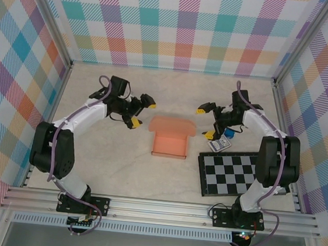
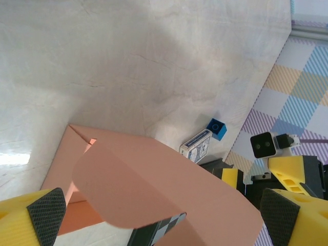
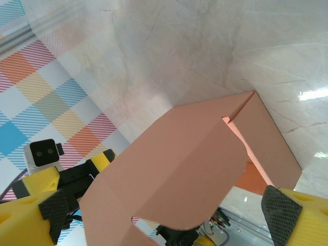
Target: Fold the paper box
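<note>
Paper box [image 1: 172, 137]: sitting mid-table between the two grippers, its lid flap rising at the far side.
Left gripper [image 1: 142, 113]: hovering just left of the box, fingers spread apart, gripping nothing.
Right gripper [image 1: 205, 123]: hovering just right, fingers likewise apart.

Paper box [image 1: 171, 137], mid-table: open tabletop [image 1: 119, 159] behind it, in front of it and to its left. Right of the box: card pack [image 1: 220, 145] and blue cube [image 1: 229, 132] close together, checkered board [image 1: 232, 176] just in front of them. Left gripper [image 1: 141, 113] and right gripper [image 1: 205, 122] flank the box's far end, jaws spread, a gap on each side.
</note>
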You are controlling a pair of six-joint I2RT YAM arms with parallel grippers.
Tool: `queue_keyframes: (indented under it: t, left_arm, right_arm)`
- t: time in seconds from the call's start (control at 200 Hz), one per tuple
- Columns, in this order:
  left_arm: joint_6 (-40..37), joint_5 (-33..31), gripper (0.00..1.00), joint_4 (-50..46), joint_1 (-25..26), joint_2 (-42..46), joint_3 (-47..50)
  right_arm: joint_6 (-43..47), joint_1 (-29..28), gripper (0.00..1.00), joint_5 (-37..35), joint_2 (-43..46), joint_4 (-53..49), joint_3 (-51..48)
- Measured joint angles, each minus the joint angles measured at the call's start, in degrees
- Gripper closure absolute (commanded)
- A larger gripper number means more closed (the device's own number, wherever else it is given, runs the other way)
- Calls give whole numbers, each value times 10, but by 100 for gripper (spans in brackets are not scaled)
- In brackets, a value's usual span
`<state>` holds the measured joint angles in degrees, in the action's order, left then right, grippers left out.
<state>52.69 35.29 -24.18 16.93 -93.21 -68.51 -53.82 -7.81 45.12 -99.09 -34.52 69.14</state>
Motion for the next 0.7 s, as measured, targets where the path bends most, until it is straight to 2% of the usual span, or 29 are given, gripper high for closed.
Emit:
queue_keyframes:
  t: [0.285,0.7]
  left_arm:
    - [46,0,0,53,31,-16,4]
    - [94,-1,0,106,56,-16,22]
  right_arm:
    - [-43,-46,2,1,-7,42,1]
    - [-93,-73,3,-5,-7,81,-2]
